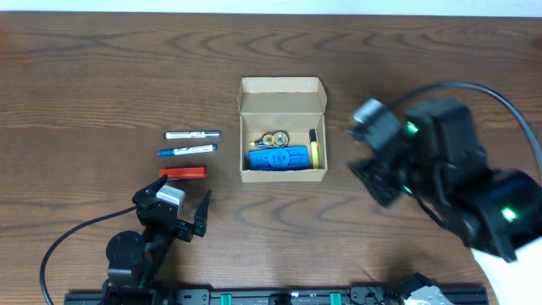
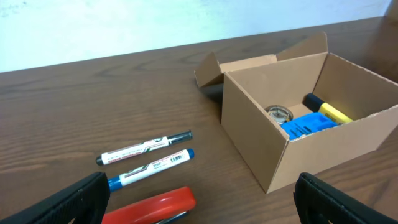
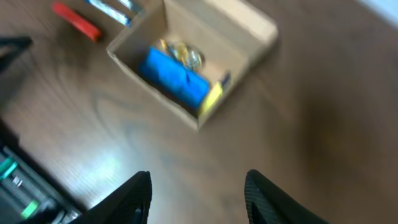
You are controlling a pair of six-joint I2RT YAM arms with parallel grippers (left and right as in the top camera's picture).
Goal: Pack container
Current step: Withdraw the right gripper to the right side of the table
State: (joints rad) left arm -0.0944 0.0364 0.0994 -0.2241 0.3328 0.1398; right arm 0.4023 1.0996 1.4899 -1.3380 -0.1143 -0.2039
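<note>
The tan cardboard container (image 1: pixel 283 135) stands open at mid-table with its flap lid folded back. Inside lie a blue block (image 1: pixel 279 158), a yellow marker (image 1: pixel 313 151) and a small tape roll (image 1: pixel 274 139). It also shows in the left wrist view (image 2: pixel 298 124) and the right wrist view (image 3: pixel 186 62). Left of it lie two white markers (image 1: pixel 191 135) (image 1: pixel 186 151) and a red stapler (image 1: pixel 183 173). My left gripper (image 1: pixel 179 210) is open and empty, just in front of the stapler (image 2: pixel 152 205). My right gripper (image 3: pixel 196 199) is open and empty, raised to the right of the container.
The wooden table (image 1: pixel 85 76) runs to a white wall at the back. The arm mounting rail (image 1: pixel 279 296) lies along the front edge. A black cable (image 1: pixel 491 97) loops over the right arm.
</note>
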